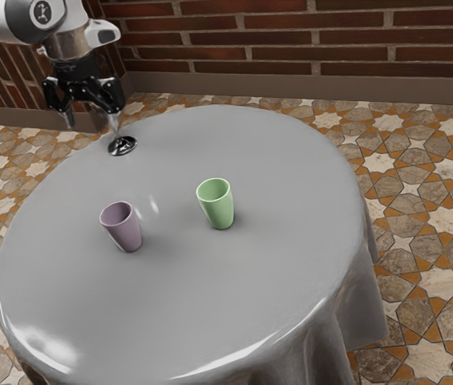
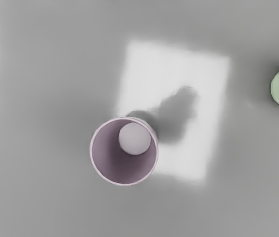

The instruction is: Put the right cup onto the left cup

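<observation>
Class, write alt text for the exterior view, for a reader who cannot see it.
A mauve cup and a green cup stand upright and apart on a round table covered in shiny grey. At the exterior view's upper left, a robot arm ends in an open, black pincer. Behind are a brick wall and patterned floor tiles.

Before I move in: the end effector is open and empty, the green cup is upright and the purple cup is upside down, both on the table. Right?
The purple cup isn't upside down: it stands mouth up, and the wrist view looks down into it. The rest holds: end effector open and empty, green cup upright, both cups on the table.
</observation>
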Robot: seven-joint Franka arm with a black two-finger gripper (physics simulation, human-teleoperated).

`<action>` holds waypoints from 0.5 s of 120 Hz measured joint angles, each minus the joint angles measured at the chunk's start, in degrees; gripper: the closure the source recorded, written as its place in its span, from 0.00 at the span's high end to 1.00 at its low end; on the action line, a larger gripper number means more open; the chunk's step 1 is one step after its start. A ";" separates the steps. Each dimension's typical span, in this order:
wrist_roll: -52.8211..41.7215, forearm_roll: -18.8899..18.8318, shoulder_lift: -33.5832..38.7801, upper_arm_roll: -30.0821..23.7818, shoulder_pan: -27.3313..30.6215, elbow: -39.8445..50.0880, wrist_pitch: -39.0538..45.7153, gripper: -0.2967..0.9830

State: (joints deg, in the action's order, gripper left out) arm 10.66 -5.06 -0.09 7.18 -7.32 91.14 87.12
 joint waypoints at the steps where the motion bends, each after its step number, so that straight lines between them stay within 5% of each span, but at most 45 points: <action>1: -0.25 0.00 -0.18 -0.03 0.14 -0.24 0.25 0.76; 12: -2.70 -0.03 -2.84 -0.29 1.44 -2.18 2.79 0.76; 35: -2.52 0.92 -24.43 -0.77 -3.39 -16.64 10.98 0.76; 60: 7.18 6.35 -24.43 -1.44 -5.99 -6.70 20.04 0.76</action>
State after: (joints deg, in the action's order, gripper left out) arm 17.84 1.30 -24.52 5.74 -13.30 84.45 107.17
